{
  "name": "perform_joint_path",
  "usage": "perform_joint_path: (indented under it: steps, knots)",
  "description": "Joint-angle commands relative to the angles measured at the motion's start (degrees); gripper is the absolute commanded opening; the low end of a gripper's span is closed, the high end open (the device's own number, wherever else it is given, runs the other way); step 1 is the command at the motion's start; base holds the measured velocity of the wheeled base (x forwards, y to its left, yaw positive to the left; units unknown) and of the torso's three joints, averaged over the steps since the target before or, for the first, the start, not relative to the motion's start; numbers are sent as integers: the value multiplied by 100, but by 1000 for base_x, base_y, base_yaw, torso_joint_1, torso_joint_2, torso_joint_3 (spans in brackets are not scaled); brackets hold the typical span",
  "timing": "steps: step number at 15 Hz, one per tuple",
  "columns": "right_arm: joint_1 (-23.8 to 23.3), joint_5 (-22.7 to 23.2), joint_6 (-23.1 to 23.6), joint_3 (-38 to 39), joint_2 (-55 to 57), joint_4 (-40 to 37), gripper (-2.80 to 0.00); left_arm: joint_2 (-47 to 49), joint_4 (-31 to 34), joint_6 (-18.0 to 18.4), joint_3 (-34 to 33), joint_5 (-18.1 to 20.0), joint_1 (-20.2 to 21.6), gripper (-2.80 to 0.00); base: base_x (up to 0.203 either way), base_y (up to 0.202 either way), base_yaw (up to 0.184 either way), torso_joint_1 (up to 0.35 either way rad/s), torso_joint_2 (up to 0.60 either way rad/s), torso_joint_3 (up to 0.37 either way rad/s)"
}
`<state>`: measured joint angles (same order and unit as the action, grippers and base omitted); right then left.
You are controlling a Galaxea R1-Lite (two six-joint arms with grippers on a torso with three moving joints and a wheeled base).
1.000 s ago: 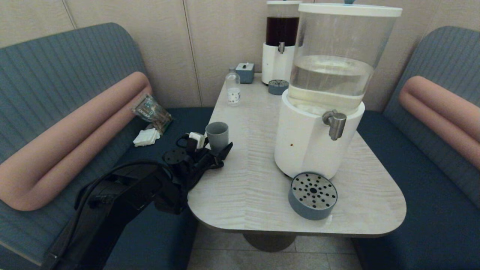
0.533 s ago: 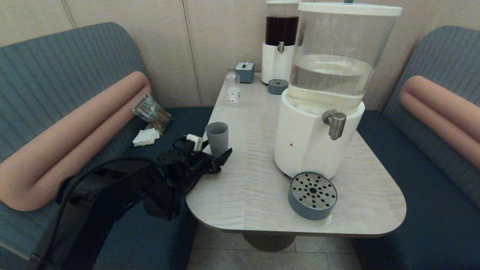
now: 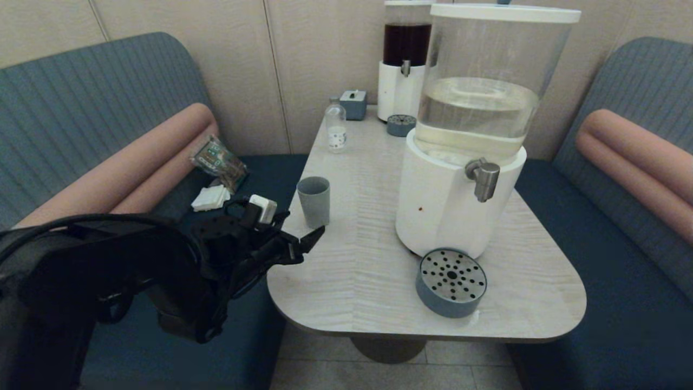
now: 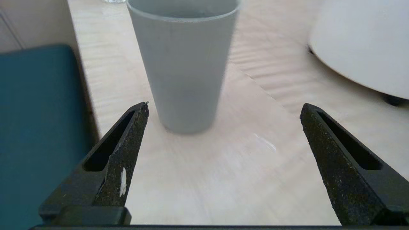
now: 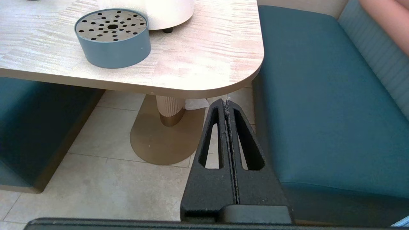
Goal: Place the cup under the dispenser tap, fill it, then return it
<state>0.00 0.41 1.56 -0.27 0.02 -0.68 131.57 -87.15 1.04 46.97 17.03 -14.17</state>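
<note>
I am holding the left gripper (image 4: 223,108) spread wide, just short of the cup (image 3: 313,201), which is standing on the bench (image 3: 379,281) near its left edge, well apart from the dispenser tap (image 3: 483,177). This looks like either the approach or the finish; if approaching, I am needing to advance around the cup. The right gripper (image 5: 227,103) is hanging pressed together off the bench.

The head view looks forward and down from above onto the pale wood-grain table (image 3: 373,271), taking in most of its top. The left wrist view sits low and close over that table (image 4: 198,179), facing across it, while the right wrist view hangs above and off the table's near right corner (image 5: 204,67), facing down and over it. Head and right wrist views share the round grey-blue perforated drip tray (image 3: 451,282) (image 5: 112,37) on that table.
</note>
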Motion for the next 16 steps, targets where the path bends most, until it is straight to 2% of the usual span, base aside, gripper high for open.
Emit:
perform_joint_path:
  steps: [1,7,11,14,16]
  knots:
    - [0,2,2,0,6,-2,-280,-1008,-51,56,-747,16,0,-280,0,0,0,0,0,0]
    - [0,2,2,0,6,-2,-280,-3757,-15,73,-2342,-15,117,-280,0,0,0,0,0,0]
    - [0,2,2,0,6,-2,-280,-5906,362,-35,-3040,-678,588,-280,0,0,0,0,0,0]
    - [0,2,2,0,6,-2,-280,-7837,1396,-143,-3289,-1037,812,-280,0,0,0,0,0,0]
    - [0,2,2,0,6,-2,-280,-9264,2728,-181,-3286,-1210,880,-280,0,0,0,0,0,0]
